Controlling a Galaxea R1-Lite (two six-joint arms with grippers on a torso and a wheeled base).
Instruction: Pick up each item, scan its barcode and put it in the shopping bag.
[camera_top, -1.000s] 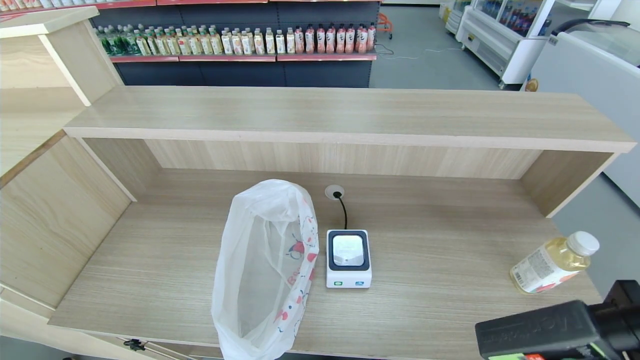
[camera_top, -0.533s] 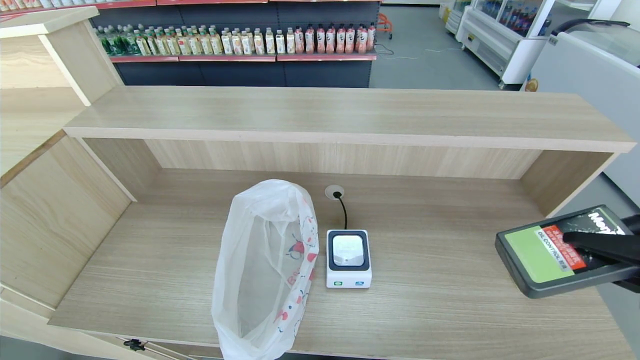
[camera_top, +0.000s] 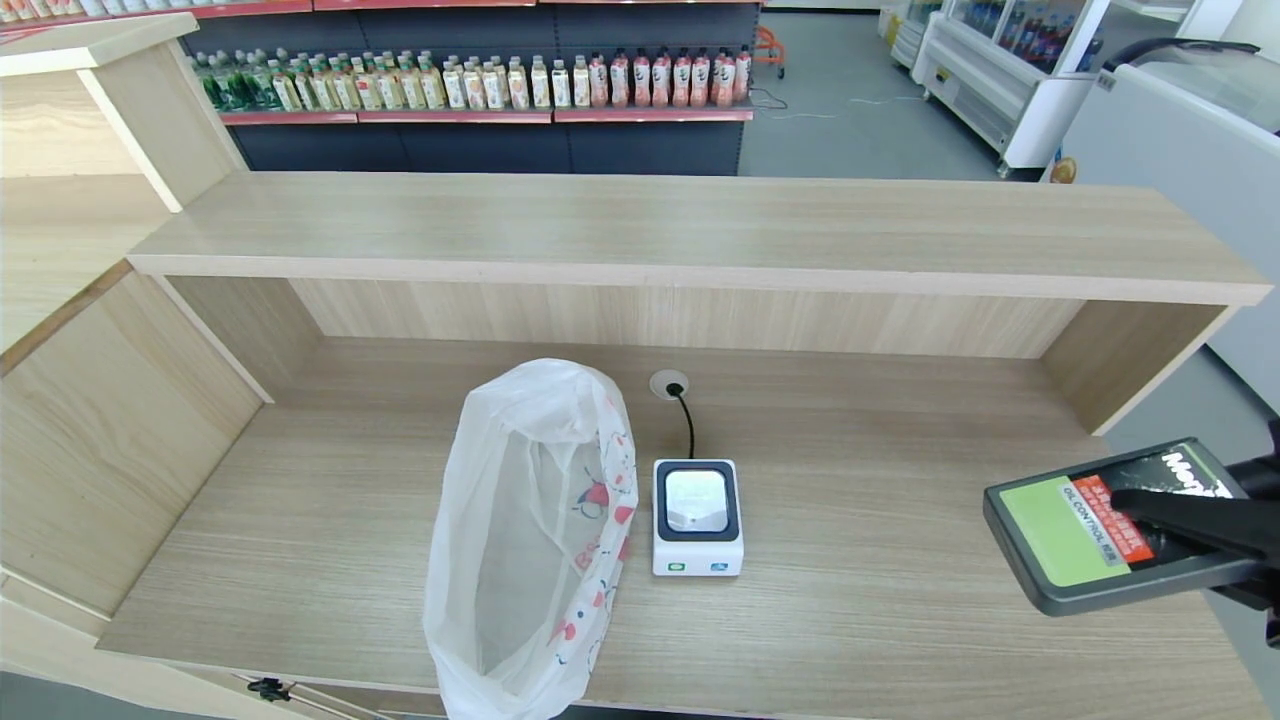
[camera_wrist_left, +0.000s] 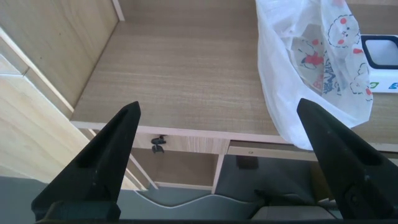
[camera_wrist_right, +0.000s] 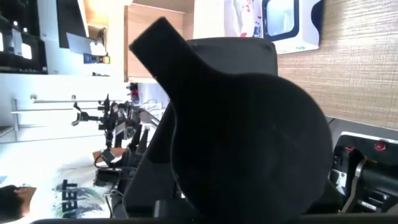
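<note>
Box (camera_top: 1062, 532) has moved, right gripper (camera_top: 1135, 510) clamped on it; left gripper (camera_wrist_left: 219, 111) (wrist view) gapes near bag (camera_wrist_left: 311, 68).

Right pincer (camera_top: 1165, 515) cropped by edge, apparently clamping box (camera_top: 1052, 532); bag (camera_top: 520, 560) bottom cropped.

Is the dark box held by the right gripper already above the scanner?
No, the dark box hangs far to the right of the scanner.

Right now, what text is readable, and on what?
"OIL CONTROL": pale strip on the dark box held by the right gripper.
White lettering at the box's far end: partly hidden, unreadable.
Labels on the shelf bottles: too small.
Icons on the scanner: too small.
Print on the shopping bag: cartoons, no words.
Background print, right wrist view: blurred.
</note>
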